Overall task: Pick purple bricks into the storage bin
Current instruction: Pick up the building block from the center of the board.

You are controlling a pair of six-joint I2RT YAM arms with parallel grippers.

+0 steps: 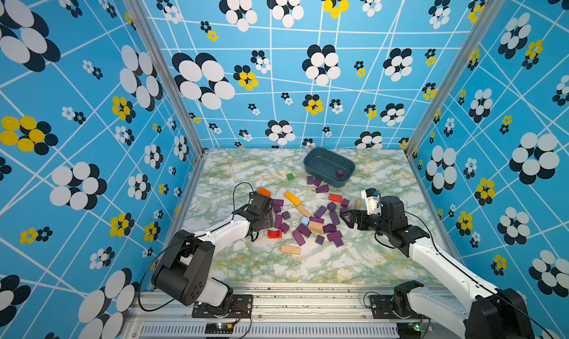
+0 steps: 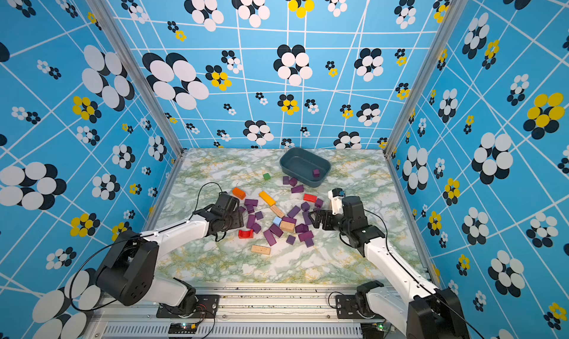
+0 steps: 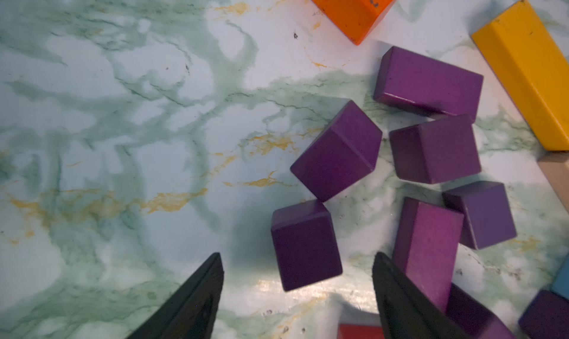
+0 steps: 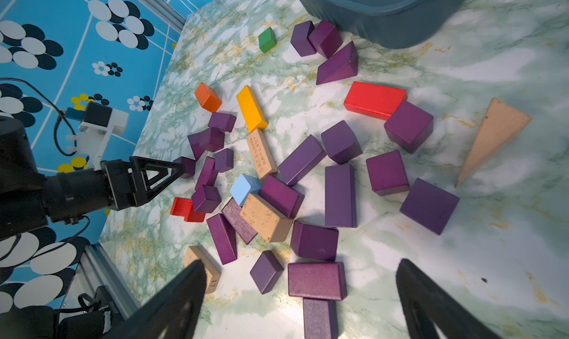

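Note:
Many purple bricks (image 1: pixel 320 212) lie scattered mid-table among other blocks in both top views. The storage bin (image 1: pixel 320 177) stands at the back right with one purple cube (image 1: pixel 340 172) inside; its wall (image 4: pixel 385 23) also shows in the right wrist view. My left gripper (image 1: pixel 271 212) is low at the pile's left edge. Its jaws stand open on either side of a purple cube (image 3: pixel 308 239) without touching it. My right gripper (image 1: pixel 346 219) is open at the pile's right edge, above a purple bar (image 4: pixel 317 280), and holds nothing.
Mixed in with the purple bricks are an orange block (image 1: pixel 264 192), a yellow bar (image 1: pixel 292 198), red blocks (image 1: pixel 335 197), a red arch (image 1: pixel 274 233), tan blocks (image 1: pixel 290 250), a light-blue cube (image 1: pixel 305 220) and a tan wedge (image 4: pixel 492 134). A green cube (image 1: pixel 289 176) sits apart. Patterned walls enclose three sides.

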